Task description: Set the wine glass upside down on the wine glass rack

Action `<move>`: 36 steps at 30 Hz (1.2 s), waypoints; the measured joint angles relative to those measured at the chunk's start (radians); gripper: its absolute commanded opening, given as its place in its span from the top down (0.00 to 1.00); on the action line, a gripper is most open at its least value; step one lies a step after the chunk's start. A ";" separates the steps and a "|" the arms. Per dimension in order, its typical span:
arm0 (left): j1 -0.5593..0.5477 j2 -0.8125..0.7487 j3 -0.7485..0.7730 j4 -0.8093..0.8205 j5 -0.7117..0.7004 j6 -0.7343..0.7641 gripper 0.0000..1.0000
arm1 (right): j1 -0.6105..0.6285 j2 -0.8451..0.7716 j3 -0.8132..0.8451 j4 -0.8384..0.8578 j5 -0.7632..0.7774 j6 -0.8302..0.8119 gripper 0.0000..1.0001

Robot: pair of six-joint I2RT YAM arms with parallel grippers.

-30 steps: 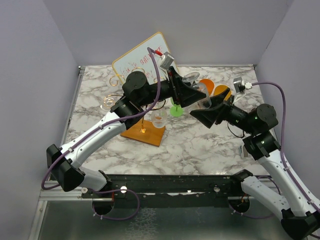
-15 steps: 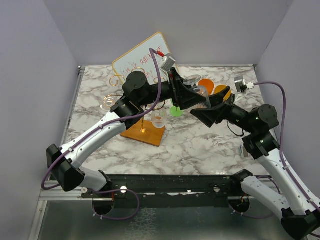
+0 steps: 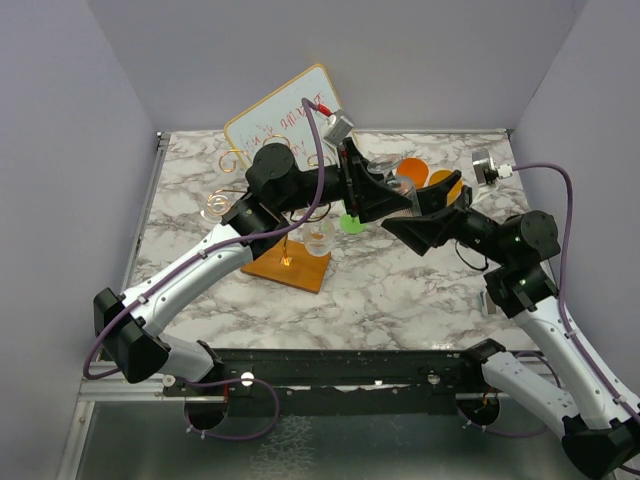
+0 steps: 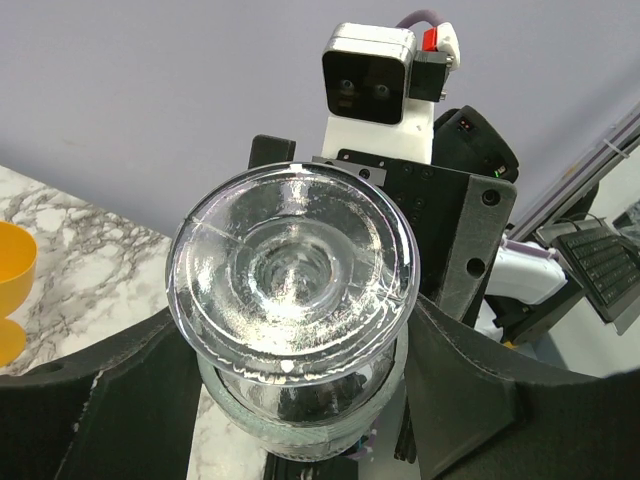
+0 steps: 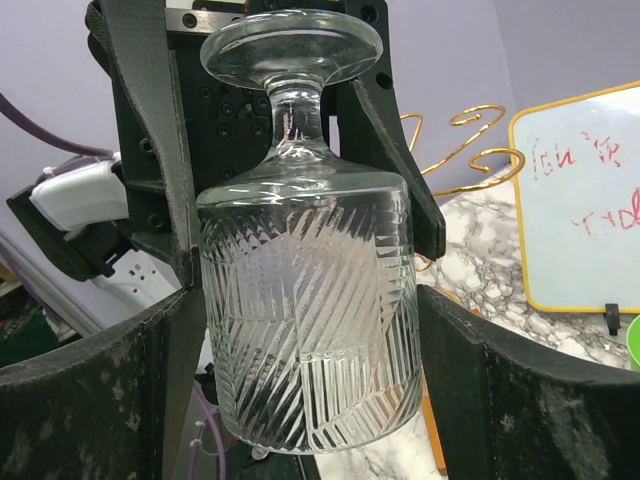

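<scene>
Mid-worktop is crowded. The left gripper point(image 4: 293, 310) and right gripper point(image 5: 305, 293) face each other nose to nose, each with its fingers close on both sides of the glass point(image 5: 300, 360), so neither has room to go forward. Below and to the left stands the rack point(image 3: 290, 265), its gold curls spreading back-left. A second glass point(image 3: 318, 237) is by its post, and the left arm point(image 3: 220, 255) lies across above it. A green disc point(image 3: 351, 222) sits under the grippers, with orange bowls point(image 3: 413, 170) just behind. The tilted whiteboard point(image 3: 275, 120) closes off the back-left. Open worktop point(image 3: 400, 290) runs along the near side, between the rack base and the arm bases, and in a strip by the left wall.
</scene>
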 measured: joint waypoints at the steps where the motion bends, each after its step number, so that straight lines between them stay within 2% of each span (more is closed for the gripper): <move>1: 0.000 0.000 0.000 0.000 0.001 0.000 0.78 | 0.000 0.000 0.000 0.004 -0.003 0.002 0.23; 3: 0.000 0.000 -0.002 0.000 0.002 0.000 0.78 | 0.000 0.001 0.000 0.005 -0.005 0.005 0.36; 5: 0.000 0.000 -0.002 0.003 0.005 -0.008 0.77 | 0.000 0.005 0.000 0.006 -0.014 0.008 0.55; 7: 0.001 0.000 -0.003 0.006 0.007 -0.010 0.72 | 0.000 0.010 0.000 0.013 -0.019 0.009 0.71; 11: 0.003 0.000 -0.008 0.007 0.006 -0.011 0.45 | -0.001 0.015 0.000 0.015 -0.027 0.010 0.95; 12: 0.004 0.000 -0.008 0.007 0.006 -0.011 0.38 | -0.001 0.016 -0.002 0.019 -0.027 0.010 0.99; 15: 0.003 -0.005 -0.013 0.008 0.000 -0.011 0.19 | -0.001 0.011 -0.020 0.053 -0.027 0.010 0.99; 20: 0.001 -0.036 -0.042 0.016 -0.041 -0.015 0.03 | -0.001 0.000 -0.094 0.143 -0.027 0.014 0.99; 28: 0.001 -0.140 -0.062 0.008 -0.140 -0.005 0.01 | 0.002 0.045 -0.147 0.359 -0.031 0.033 0.99; 36: 0.001 -0.217 -0.006 -0.131 -0.297 0.071 0.01 | 0.027 0.069 -0.147 0.474 -0.030 0.019 0.99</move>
